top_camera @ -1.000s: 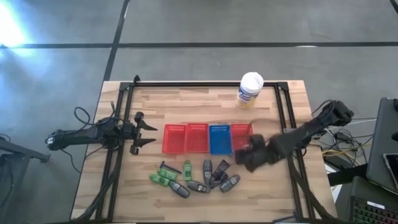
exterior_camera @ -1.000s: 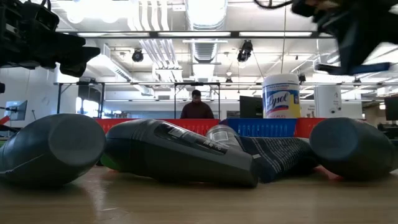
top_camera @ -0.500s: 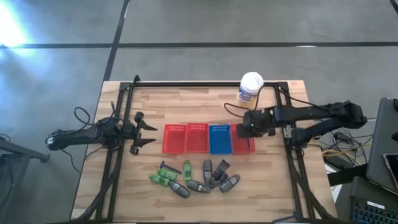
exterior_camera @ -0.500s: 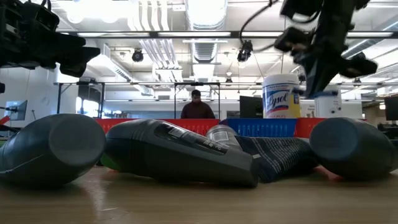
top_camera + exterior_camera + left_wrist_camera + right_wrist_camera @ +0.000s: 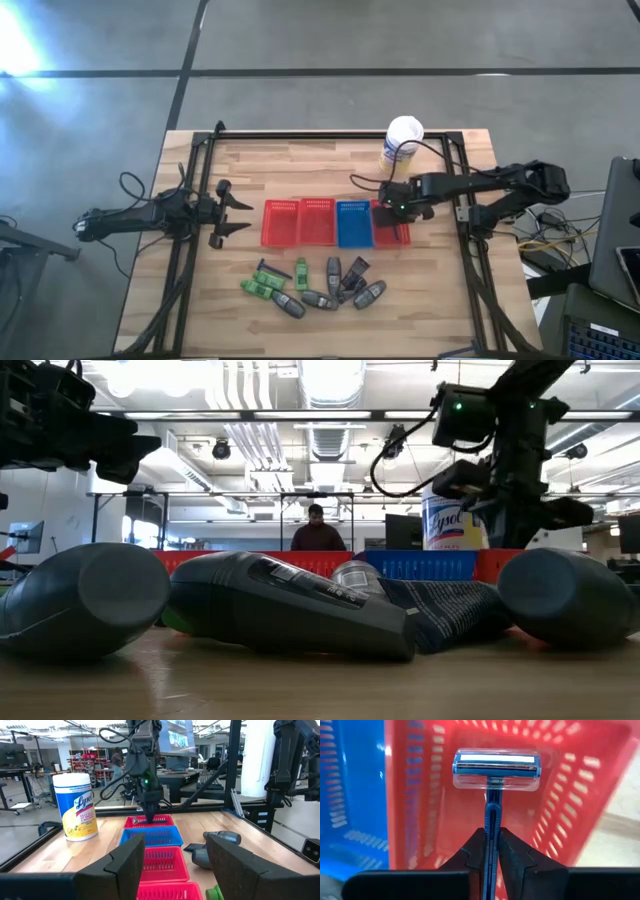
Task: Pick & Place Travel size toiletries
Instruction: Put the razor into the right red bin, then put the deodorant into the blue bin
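Observation:
My right gripper (image 5: 492, 837) is shut on a blue razor (image 5: 495, 767) with a clear cap over its head, above the rightmost red basket (image 5: 390, 222). It also shows in the left wrist view, right gripper (image 5: 149, 812). The other travel toiletries (image 5: 315, 285) lie in a cluster near the table's near edge: green pieces (image 5: 262, 287), grey oval tubes (image 5: 370, 294), dark purple packets (image 5: 355, 272). My left gripper (image 5: 238, 216) waits open at the table's left, beside the leftmost red basket (image 5: 282, 222). My right gripper pinches the razor's blue handle (image 5: 492, 820) between its two fingers, which lie across the handle. The fingers come from above, pointing down. The razor sticks out past the fingertips with its capped head (image 5: 496, 767) toward the table's far edge, over the inside of the red basket.
Four mesh baskets stand in a row mid-table: two red (image 5: 316, 222), one blue (image 5: 353, 223), one red. A white canister (image 5: 402, 145) with a yellow-blue label stands near the far edge. A black frame (image 5: 330, 136) runs around the table. A person stands far behind the table.
My right gripper has swung from above the table's near right part, beside the toiletries, toward the far edge. It has come in over the rightmost red basket and moved down a little there.

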`<state>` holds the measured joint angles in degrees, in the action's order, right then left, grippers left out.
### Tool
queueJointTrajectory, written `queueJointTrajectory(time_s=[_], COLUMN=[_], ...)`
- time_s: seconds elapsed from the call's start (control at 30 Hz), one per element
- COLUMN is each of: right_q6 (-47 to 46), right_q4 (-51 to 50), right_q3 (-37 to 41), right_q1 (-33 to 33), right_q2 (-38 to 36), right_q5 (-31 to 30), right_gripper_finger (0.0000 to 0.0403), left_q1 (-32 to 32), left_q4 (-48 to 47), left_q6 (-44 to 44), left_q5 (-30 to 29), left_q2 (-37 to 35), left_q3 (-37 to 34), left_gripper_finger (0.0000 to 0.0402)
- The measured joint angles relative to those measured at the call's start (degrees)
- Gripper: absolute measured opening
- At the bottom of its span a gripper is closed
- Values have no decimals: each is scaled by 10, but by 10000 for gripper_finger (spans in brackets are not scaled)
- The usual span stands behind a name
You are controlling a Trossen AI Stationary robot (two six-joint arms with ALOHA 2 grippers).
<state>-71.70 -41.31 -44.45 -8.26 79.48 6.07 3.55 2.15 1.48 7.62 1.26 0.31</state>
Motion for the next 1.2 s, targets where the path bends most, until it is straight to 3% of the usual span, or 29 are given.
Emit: queueJointTrajectory(time_s=[0.23,0.6,0.7,0.9,1.2], right_q6=[-1,27,100,337,454], right_q4=[10,11,11,12,12], right_q3=[0,-10,-23,-52,-96], right_q1=[0,3,17,104,237], right_q2=[21,-34,-58,-77,0], right_q5=[-12,-9,15,84,89], right_gripper_finger=[62,184,207,219,203], left_q1=[0,0,0,0,0], left_q4=[0,0,0,0,0], left_q6=[0,0,0,0,0], left_q5=[0,0,0,0,0], left_q2=[0,0,0,0,0], left_q3=[0,0,0,0,0], left_gripper_finger=[218,218,218,218,218])
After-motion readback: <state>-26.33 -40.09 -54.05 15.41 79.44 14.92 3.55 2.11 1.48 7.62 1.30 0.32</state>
